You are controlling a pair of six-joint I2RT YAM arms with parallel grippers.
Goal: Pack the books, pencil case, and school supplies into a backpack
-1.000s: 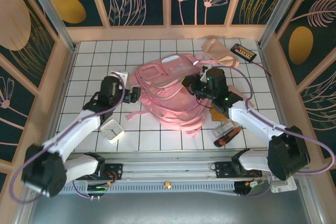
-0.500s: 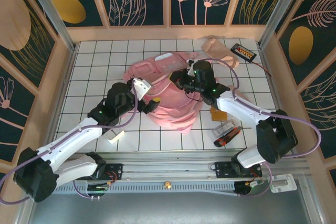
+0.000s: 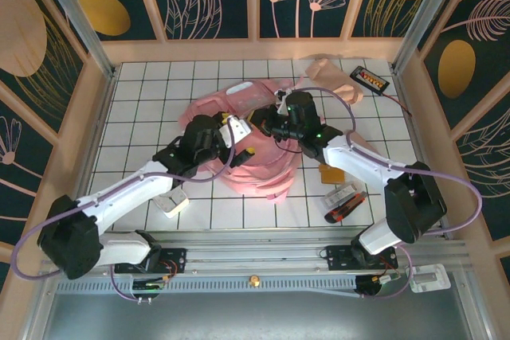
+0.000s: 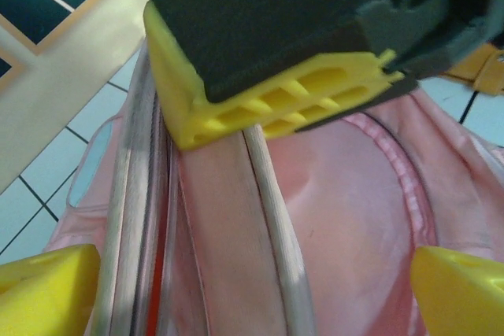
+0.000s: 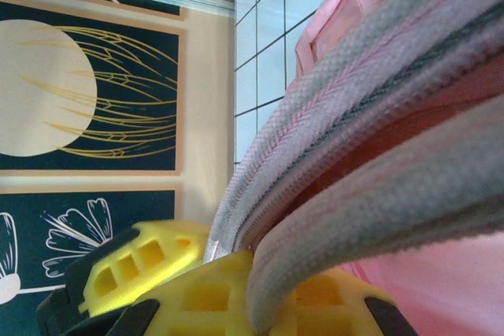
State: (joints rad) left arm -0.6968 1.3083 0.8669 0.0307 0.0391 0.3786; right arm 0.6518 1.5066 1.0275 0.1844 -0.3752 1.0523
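The pink backpack (image 3: 267, 173) lies crumpled in the middle of the tiled table (image 3: 143, 109), and both arms reach in over it. The right gripper (image 5: 211, 269) has its yellow jaws pressed together on the bag's zippered rim, with a grey-pink band of edging running out between them and over the lower one. The left gripper (image 4: 252, 293) hovers just beside it with its jaws wide apart, one yellow fingertip (image 4: 47, 293) at each lower corner of the left wrist view. Between them lie the pink fabric and a piped seam (no contact with either tip can be seen). The beige pencil case (image 3: 331, 77) rests at the far right of the table, apart from the bag. The orange-brown notebook (image 3: 329, 173) and the plastic-wrapped pack (image 3: 344, 199) lie under the right arm, near the bag's right side.
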